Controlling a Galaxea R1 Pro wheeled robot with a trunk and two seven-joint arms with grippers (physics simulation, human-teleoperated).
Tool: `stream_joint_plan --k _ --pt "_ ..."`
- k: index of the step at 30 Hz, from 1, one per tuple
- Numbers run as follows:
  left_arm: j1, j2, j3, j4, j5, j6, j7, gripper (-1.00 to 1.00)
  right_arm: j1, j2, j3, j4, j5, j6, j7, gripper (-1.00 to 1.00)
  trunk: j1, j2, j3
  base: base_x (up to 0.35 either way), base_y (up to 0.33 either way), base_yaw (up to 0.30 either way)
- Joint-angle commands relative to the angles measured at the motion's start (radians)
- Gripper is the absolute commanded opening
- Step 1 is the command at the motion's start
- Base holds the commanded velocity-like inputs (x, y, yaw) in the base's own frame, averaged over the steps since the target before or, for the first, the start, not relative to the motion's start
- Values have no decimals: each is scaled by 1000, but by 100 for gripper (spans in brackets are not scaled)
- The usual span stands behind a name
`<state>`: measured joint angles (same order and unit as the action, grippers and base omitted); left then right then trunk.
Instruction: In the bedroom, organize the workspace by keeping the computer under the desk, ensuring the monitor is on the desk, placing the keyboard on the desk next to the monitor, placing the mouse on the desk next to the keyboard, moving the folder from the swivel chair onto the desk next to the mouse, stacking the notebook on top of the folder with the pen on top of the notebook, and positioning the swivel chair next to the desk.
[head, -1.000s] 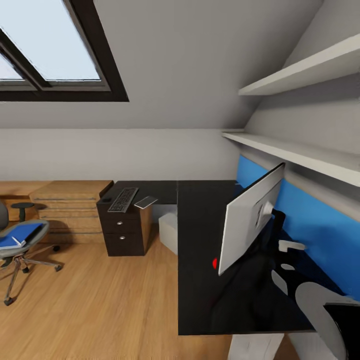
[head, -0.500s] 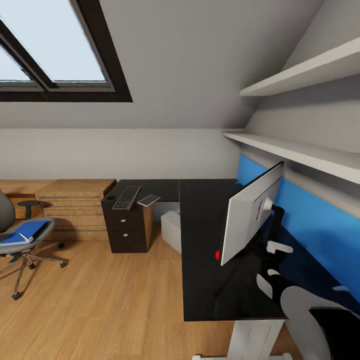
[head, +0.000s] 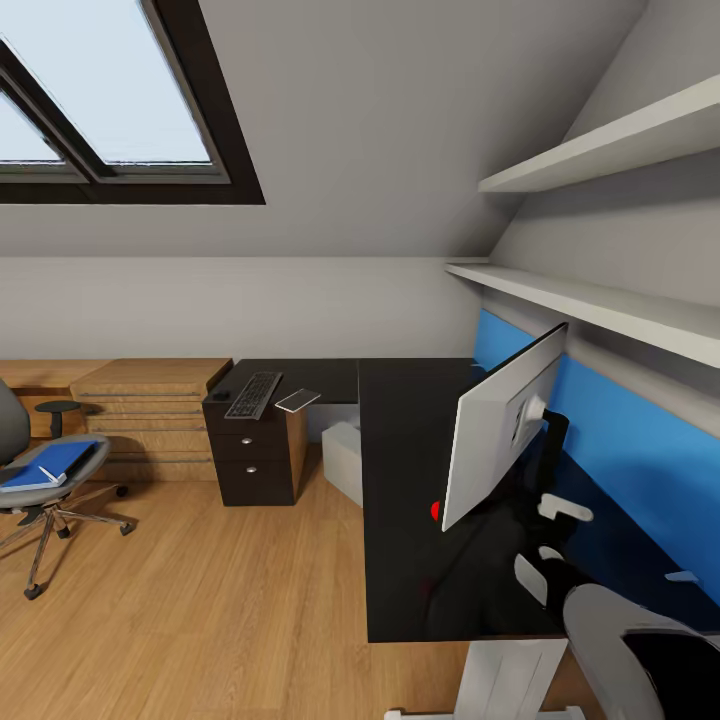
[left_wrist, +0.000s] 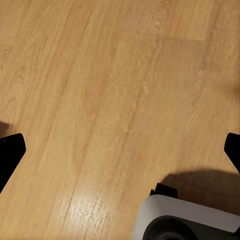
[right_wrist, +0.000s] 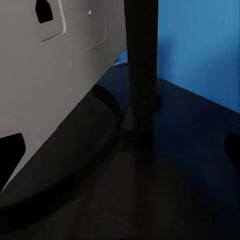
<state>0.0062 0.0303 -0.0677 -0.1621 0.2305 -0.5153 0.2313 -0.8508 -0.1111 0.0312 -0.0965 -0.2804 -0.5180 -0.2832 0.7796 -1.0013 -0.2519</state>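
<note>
The monitor (head: 500, 430) stands on the black desk (head: 400, 560) with its silver-white back toward me. My right gripper (head: 548, 542) is open just behind its slim black stand (right_wrist: 141, 75); in the right wrist view the gripper (right_wrist: 120, 150) has nothing between its fingers. On the desk's far wing lie the keyboard (head: 253, 394), the small dark mouse (head: 221, 396) and a thin grey notebook (head: 297, 400). The light grey computer (head: 343, 462) sits under the desk. The blue folder (head: 50, 463) lies on the swivel chair (head: 15, 500) at far left. My left gripper (left_wrist: 120, 152) hangs open over the floor. I cannot make out the pen.
A light oak dresser (head: 150, 405) stands left of the desk drawers (head: 255, 460). Two white shelves (head: 600, 300) run along the sloped wall above the blue back panel (head: 620, 440). A small red thing (head: 435, 510) shows at the monitor's lower corner. Oak floor (head: 200, 600) stretches between chair and desk.
The whole view shifted right and back early on as the camera moved, then held still. My right gripper has dropped slightly behind the monitor stand.
</note>
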Motion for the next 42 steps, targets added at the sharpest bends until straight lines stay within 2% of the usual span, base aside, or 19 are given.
stream_joint_plan --k 1,2,3,4,6,8,11,14,17,20,22,24,25,27,31,32,37,40,42 --pt "0 0 -8 -2 5 0 5 100 0 -2 3 -41 -15 75 -1 100 0 -1 -1 0 0 0" --pt "0 0 -8 -2 4 0 5 100 9 -10 0 -156 -37 240 0 100 0 -1 -1 0 0 0" --pt "0 0 -8 -2 4 0 5 100 29 -20 -1 -224 -54 314 0 100 0 -1 -1 0 0 0" --pt "0 0 -8 -2 4 0 5 100 45 -26 -1 -261 -64 346 0 100 0 -1 -1 0 0 0" --pt "0 0 -8 -2 4 0 4 100 192 -53 -2 -568 -113 521 -8 100 0 -1 -1 0 0 0" --pt "0 0 -8 -2 4 0 4 100 304 -57 0 -797 -124 631 -49 100 0 -1 -1 0 0 0" --pt "0 0 -8 -2 4 0 4 100 389 -54 5 -961 -128 695 -126 100 0 -1 -1 0 0 0" --pt "1 0 -8 -2 4 0 3 100 451 -24 39 -1113 -126 731 -222 100 0 -1 -1 0 0 0" --pt "0 0 -8 -2 4 0 3 100 526 -7 99 -1228 -72 735 -265 100 0 -1 -1 0 0 0" --pt "1 0 -8 -2 4 0 3 100 548 -4 140 -1265 -48 736 -286 100 0 -1 -1 0 52 0" --pt "0 -1 -9 -2 3 0 2 100 558 -3 202 -1281 -36 735 -321 100 0 -1 -1 27 184 0" --pt "0 -1 -10 -2 2 0 2 100 560 -3 238 -1284 -30 734 -347 100 0 -1 -1 54 243 0" --pt "0 -1 -10 -2 2 0 2 100 562 -3 292 -1287 -21 732 -390 100 0 -1 -1 75 285 0" --pt "0 -1 -10 -2 1 0 2 100 563 -3 334 -1288 -14 721 -428 100 0 -1 -1 95 288 0" --pt "1 -1 -12 -2 1 0 2 100 564 -3 374 -1284 5 689 -458 100 0 -1 -1 155 261 0" --pt "1 -1 -12 -2 1 0 2 100 564 -3 392 -1274 36 667 -470 100 0 -1 -1 272 185 0" --pt "0 -1 -12 -2 0 0 2 100 564 -1 398 -1259 63 661 -474 100 0 -1 -1 266 85 0" --pt "1 -2 -12 -2 0 0 2 100 564 -1 399 -1237 81 658 -504 100 0 -1 -1 54 10 0" --pt "0 -2 -12 -2 0 0 2 100 564 -1 397 -1220 88 625 -550 100 0 -1 -1 19 3 0"
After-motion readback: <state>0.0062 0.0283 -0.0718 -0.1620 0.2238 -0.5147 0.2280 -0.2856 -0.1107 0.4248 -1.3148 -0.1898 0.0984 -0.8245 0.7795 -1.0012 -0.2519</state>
